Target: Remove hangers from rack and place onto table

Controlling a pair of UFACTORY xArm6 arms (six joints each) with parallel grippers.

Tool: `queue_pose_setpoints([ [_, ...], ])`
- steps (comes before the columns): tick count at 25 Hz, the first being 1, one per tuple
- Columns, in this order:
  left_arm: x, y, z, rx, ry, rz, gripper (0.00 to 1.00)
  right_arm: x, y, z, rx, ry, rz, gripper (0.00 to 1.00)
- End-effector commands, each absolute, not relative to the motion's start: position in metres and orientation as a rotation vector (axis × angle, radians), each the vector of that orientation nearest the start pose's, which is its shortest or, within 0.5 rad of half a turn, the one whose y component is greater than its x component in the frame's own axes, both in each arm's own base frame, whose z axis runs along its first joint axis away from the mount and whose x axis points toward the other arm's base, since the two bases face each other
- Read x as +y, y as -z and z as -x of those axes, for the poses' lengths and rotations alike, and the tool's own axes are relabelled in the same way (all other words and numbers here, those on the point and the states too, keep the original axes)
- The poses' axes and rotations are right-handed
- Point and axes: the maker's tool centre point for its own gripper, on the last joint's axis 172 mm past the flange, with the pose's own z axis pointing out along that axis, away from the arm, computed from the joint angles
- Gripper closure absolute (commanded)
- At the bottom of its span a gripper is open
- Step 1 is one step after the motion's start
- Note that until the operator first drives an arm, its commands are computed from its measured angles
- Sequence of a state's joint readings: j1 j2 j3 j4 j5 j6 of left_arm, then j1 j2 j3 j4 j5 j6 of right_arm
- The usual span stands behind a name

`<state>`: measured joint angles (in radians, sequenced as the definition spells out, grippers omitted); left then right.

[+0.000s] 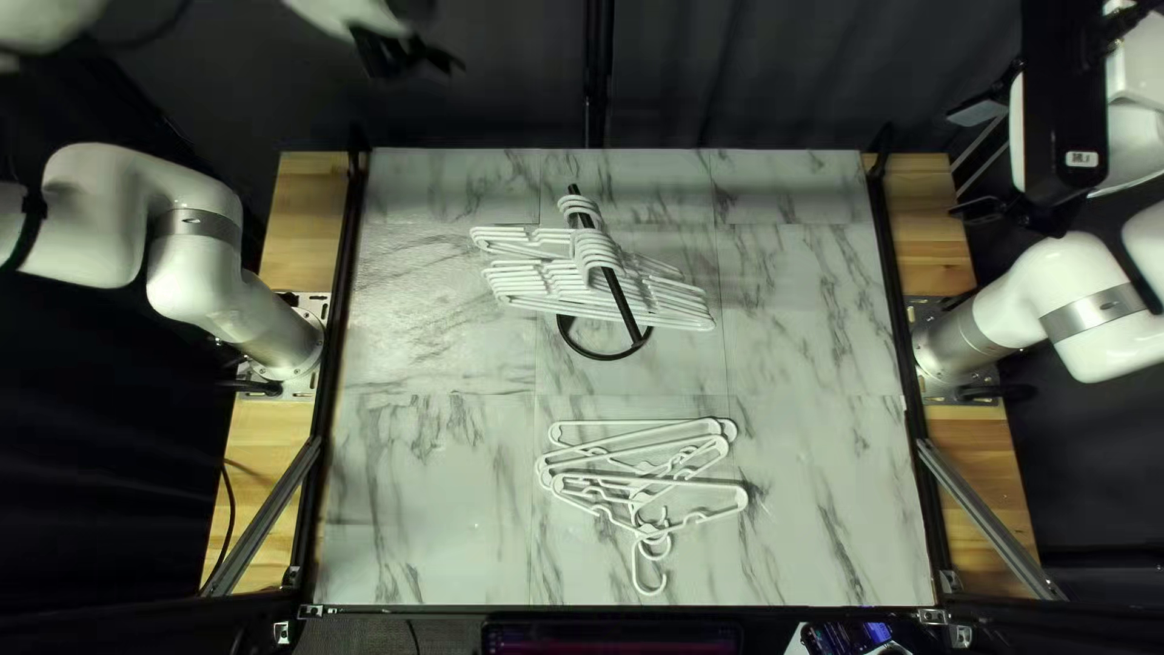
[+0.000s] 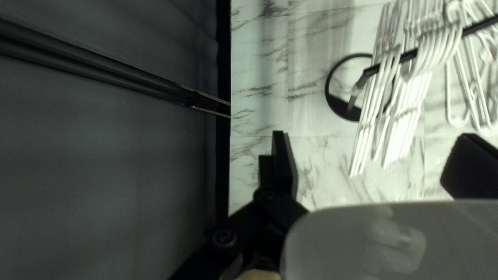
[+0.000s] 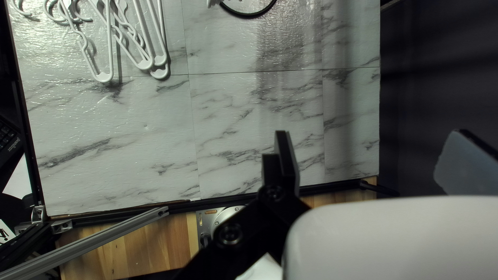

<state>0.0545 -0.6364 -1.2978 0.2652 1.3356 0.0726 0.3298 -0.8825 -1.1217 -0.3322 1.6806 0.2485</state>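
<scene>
"What's filling most of the scene?"

"A broad dark cloth curtain (image 1: 485, 103) is hanging behind a large white table with grey marbling (image 1: 424, 497)."

"And the arms?"

"A smooth white left arm (image 1: 97, 218) with a silver joint band is rising from the table's left edge, and a matching white right arm (image 1: 1097, 291) is rising from its right edge."

"Where are the hangers?"

"A slim black rack (image 1: 628, 318) with a slanting rod and a ring-shaped base is standing in the table's far half. A packed row of white plastic hangers (image 1: 558, 285) is hanging on its rod by the hooks. Several loose white plastic hangers (image 1: 649, 485) are lying nearer, flat on the table and overlapping, their hooks pointing toward the near edge."

"What are the grippers doing?"

"The black left gripper (image 1: 427, 61) is hovering at the top of the top left view, before the curtain. In its wrist view, its fingers (image 2: 282, 161) are standing wide apart, released, with the hanging row ahead of them."

"The other one?"

"The black right gripper (image 1: 956, 163) is hovering at the right of the top left view; its fingers (image 3: 284, 163) are also spreading wide, released."
</scene>
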Motion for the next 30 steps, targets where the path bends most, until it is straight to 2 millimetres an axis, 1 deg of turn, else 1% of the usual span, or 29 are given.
queue_pose_setpoints([
  [1, 0.059, -0.538, -0.385, -0.065, 0.918, 2.623, 0.0, -0.006, -0.486, -0.26, 0.016, 0.668, 3.29, 0.0],
  [3, 0.057, -0.538, -0.388, -0.073, 0.922, 2.615, 0.0, -0.006, -0.486, -0.26, 0.016, 0.668, 3.29, 0.0],
  [6, 0.064, -0.538, -0.394, -0.059, 0.927, 2.638, 0.0, -0.006, -0.486, -0.26, 0.016, 0.668, 3.29, 0.0],
  [14, 0.064, -0.538, -0.394, -0.059, 0.927, 2.638, 0.0, -0.006, -0.486, -0.26, 0.016, 0.668, 3.29, 0.0],
  [15, 0.064, -0.538, -0.393, -0.066, 0.94, 2.659, 0.0, -0.006, -0.486, -0.26, 0.016, 0.668, 3.29, 0.0],
  [21, 0.051, -0.541, -0.394, 0.002, 1.045, 2.82, 0.0, -0.006, -0.486, -0.26, 0.016, 0.668, 3.29, 0.0],
  [30, 0.051, -0.541, -0.394, 0.002, 1.045, 2.82, 0.0, -0.006, -0.486, -0.26, 0.016, 0.668, 3.29, 0.0],
])
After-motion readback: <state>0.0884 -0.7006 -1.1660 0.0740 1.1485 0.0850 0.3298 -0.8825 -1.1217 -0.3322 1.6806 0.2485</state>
